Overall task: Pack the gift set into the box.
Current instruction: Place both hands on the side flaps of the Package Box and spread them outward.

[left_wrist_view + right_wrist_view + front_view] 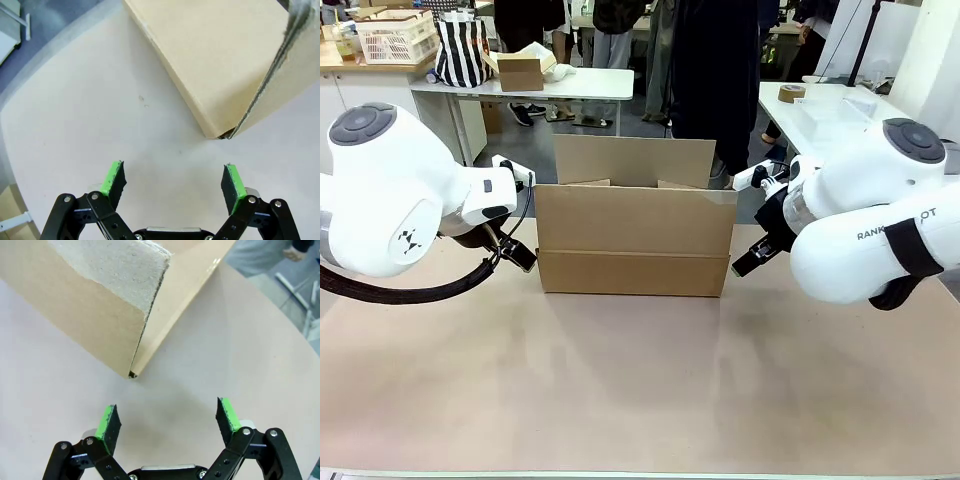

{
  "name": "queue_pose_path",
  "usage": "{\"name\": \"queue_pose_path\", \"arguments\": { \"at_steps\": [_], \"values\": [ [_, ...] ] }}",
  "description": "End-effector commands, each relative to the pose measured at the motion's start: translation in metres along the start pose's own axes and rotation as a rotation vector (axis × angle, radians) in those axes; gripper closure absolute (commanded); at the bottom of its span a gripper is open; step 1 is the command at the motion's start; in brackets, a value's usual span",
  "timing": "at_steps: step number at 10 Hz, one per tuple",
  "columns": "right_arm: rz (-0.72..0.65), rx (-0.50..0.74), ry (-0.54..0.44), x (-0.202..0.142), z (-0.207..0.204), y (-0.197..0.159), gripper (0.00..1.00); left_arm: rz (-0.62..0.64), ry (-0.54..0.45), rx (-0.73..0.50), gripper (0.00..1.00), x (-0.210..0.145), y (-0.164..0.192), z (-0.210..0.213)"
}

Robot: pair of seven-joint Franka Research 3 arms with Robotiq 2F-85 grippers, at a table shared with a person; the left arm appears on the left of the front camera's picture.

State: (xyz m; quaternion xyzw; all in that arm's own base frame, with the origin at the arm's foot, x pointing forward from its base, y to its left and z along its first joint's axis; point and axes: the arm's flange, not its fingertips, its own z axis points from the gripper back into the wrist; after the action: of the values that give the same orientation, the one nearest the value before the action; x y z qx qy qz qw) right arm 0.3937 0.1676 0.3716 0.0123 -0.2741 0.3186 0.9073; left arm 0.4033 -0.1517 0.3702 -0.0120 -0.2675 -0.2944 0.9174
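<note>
While the box [635, 240] rests on the table [640, 390] with its top open, an arm flanks it on either side and neither touches it. Its far flap [635, 160] stands upright, the tips of two side flaps [585, 183] peek above the near wall, and a crease runs straight across the near face. The near wall hides the inside, so I cannot tell whether anything lies in the box.

Just beside the box's left end, low by its bottom corner, hangs the left gripper [518, 256]. In the left wrist view its green pads [113, 178] are spread wide with nothing between them. Bare tabletop lies beneath, and the box's bottom corner sits just beyond the fingertips.

Just beside the box's right end, the right gripper [748, 262] hangs at about the same height. Its own wrist view shows its fingers [227, 415] likewise spread apart and empty. They point at the box's lower corner, close to it but not touching.

Behind the box stands a person [715, 80] in dark clothes.
</note>
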Motion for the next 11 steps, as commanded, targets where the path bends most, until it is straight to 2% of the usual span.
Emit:
{"name": "queue_pose_path", "arguments": {
  "at_steps": [1, 2, 3, 4, 5, 6, 7, 8, 9, 10, 11],
  "values": [
    [0.0, 0.0, -0.001, 0.0, 0.0, 0.0, 0.0, 0.0, 0.0, 0.0, 0.0, 0.0, 0.0, 0.0],
    [0.0, 0.0, 0.0, 0.0, 0.0, 0.0, 0.0, 0.0, 0.0, 0.0, 0.0, 0.0, 0.0, 0.0],
    [-0.015, 0.093, 0.069, 0.003, 0.043, -0.005, 0.0, 0.012, 0.129, -0.007, 0.0, 0.006, 0.003, 0.033],
    [-0.082, 0.141, 0.119, 0.008, 0.092, -0.01, 0.0, 0.101, 0.219, -0.072, 0.0, 0.012, 0.003, 0.074],
    [-0.156, 0.077, 0.116, 0.011, 0.137, -0.014, 0.0, 0.137, 0.242, -0.029, 0.0, 0.014, 0.002, 0.112],
    [-0.181, 0.013, 0.114, 0.013, 0.169, -0.013, 0.0, 0.111, 0.218, -0.033, 0.0, 0.011, -0.001, 0.145],
    [-0.193, -0.071, 0.069, 0.017, 0.191, -0.009, 0.0, 0.083, 0.104, -0.03, 0.0, 0.01, -0.008, 0.173],
    [-0.16, -0.088, 0.021, 0.018, 0.202, -0.006, 0.0, 0.116, -0.05, -0.004, 0.0, 0.015, -0.012, 0.186],
    [-0.161, 0.031, 0.085, 0.006, 0.165, -0.012, 0.0, 0.09, 0.194, -0.026, 0.0, 0.008, -0.001, 0.141],
    [-0.161, 0.031, 0.085, 0.006, 0.165, -0.012, 0.0, 0.09, 0.194, -0.026, 0.0, 0.008, -0.001, 0.141],
    [-0.169, -0.025, 0.041, 0.01, 0.207, -0.011, 0.0, 0.09, 0.194, -0.026, 0.0, 0.008, -0.001, 0.141]
  ]
}}
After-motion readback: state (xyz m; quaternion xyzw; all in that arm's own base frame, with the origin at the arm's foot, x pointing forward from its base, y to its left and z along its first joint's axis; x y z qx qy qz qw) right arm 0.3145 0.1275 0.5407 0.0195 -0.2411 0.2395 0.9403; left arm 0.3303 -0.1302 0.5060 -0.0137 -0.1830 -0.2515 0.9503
